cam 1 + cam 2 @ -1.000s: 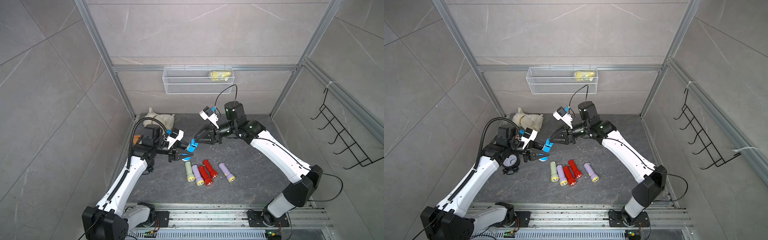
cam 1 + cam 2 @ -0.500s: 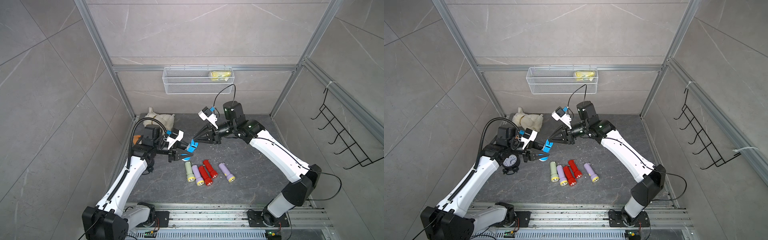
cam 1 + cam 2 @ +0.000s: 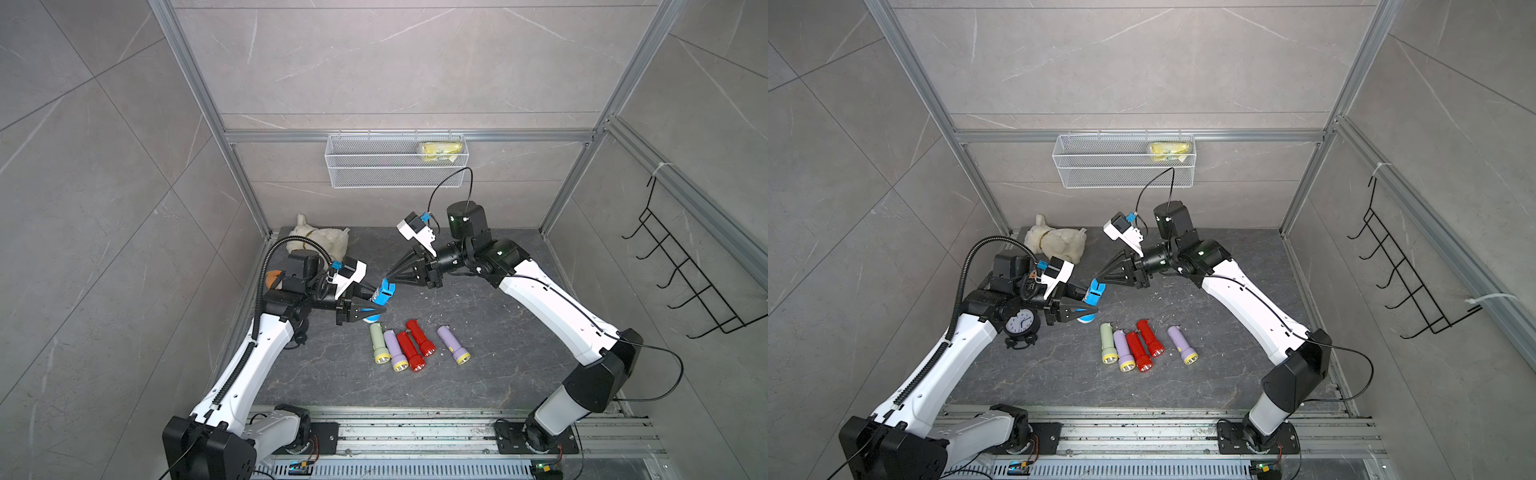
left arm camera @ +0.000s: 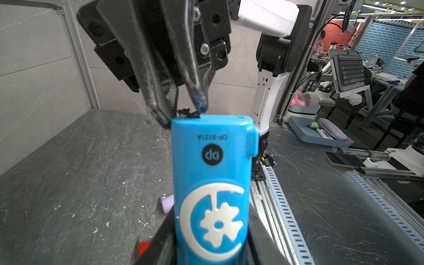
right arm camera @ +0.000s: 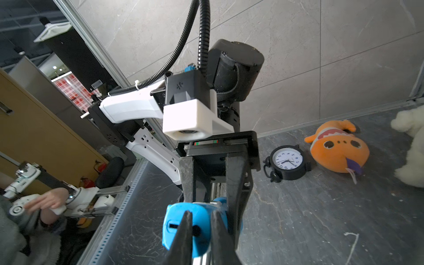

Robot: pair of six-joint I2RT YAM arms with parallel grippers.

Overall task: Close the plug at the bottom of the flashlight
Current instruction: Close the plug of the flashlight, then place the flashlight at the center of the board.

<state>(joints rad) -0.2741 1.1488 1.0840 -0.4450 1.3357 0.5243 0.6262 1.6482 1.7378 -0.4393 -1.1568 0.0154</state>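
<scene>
A blue flashlight (image 3: 384,291) with a white moon-and-flower mark (image 4: 211,183) hangs above the floor, tilted, in both top views (image 3: 1094,293). My left gripper (image 3: 380,305) is shut on its body, one finger on each side (image 4: 211,243). My right gripper (image 3: 388,279) comes from the opposite side, with its tips at the flashlight's bottom end (image 5: 201,213). Its jaws stand a narrow gap apart over the end face. Between them shows a small black round spot (image 5: 196,230), with a dark slot (image 5: 173,226) beside it. I cannot tell how the plug stands.
Several flashlights lie side by side on the floor below: green (image 3: 378,340), purple (image 3: 392,349), two red (image 3: 419,336) and another purple (image 3: 451,343). An alarm clock (image 3: 1021,322), an orange plush (image 5: 339,146) and a white plush (image 3: 320,241) sit at the left. A wire basket (image 3: 395,160) hangs on the back wall.
My right gripper has closed partway at the flashlight's bottom end. The left arm and the flashlight have stayed put.
</scene>
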